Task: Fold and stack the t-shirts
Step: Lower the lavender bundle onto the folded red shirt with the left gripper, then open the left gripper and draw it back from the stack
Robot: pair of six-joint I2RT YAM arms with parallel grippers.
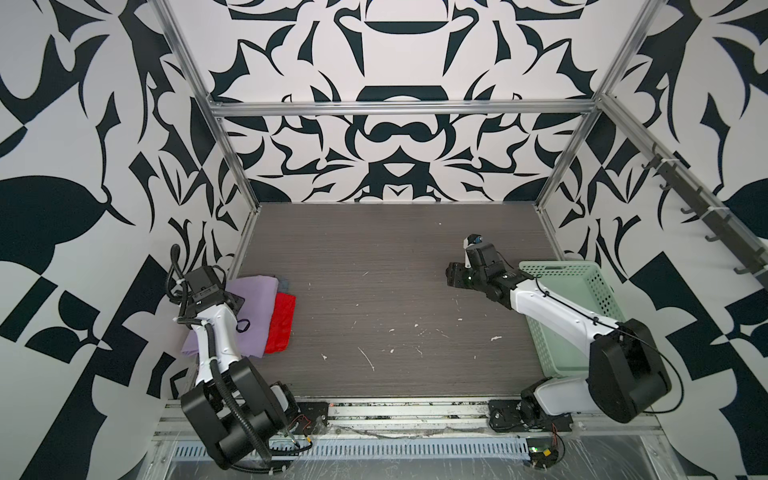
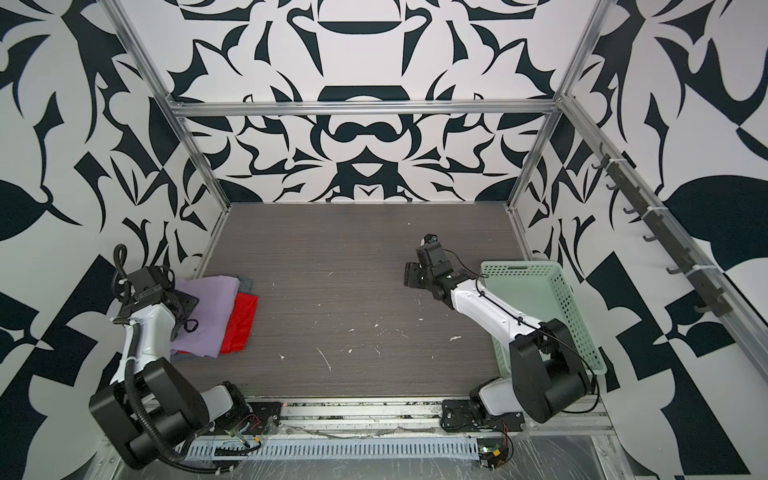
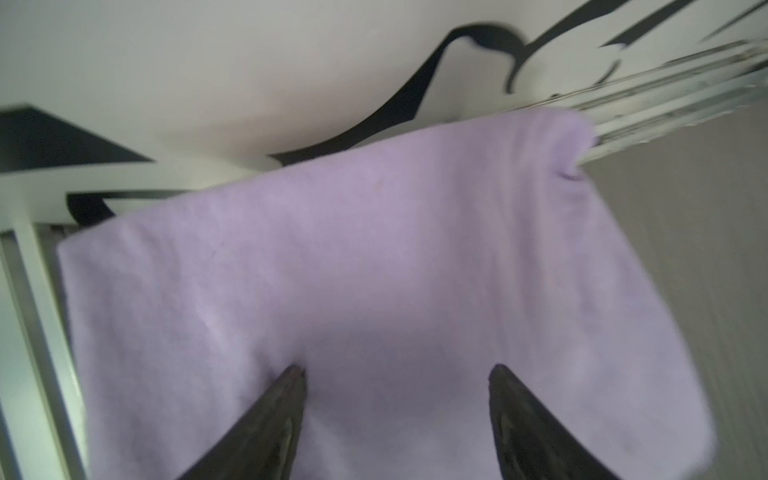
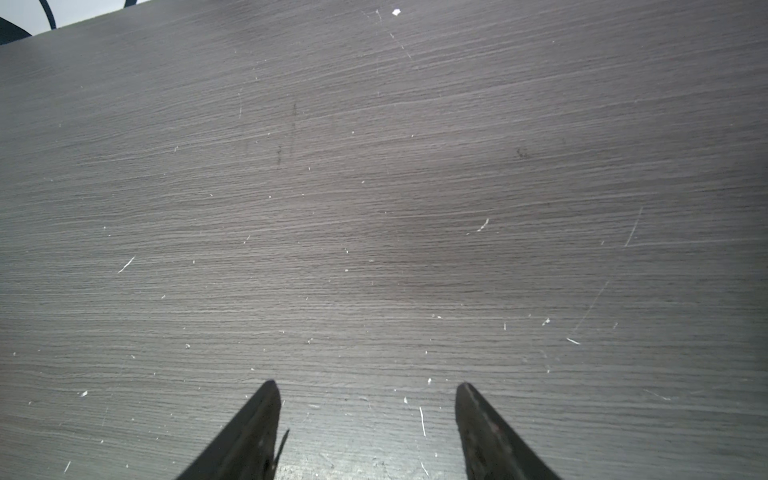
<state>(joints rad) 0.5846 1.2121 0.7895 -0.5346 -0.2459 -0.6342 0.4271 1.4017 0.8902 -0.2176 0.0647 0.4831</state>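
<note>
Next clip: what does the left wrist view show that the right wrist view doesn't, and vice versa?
Only the left wrist view: the lavender t-shirt filling most of the frame beneath the left gripper, with a metal rail behind. Only the right wrist view: the right gripper over white-flecked tabletop, no cloth in sight. Both: some dark tabletop, and jaws spread apart with nothing between them.

Three t-shirts (image 1: 253,316), one basket (image 1: 557,264), two grippers (image 3: 397,370) (image 4: 365,384).
</note>
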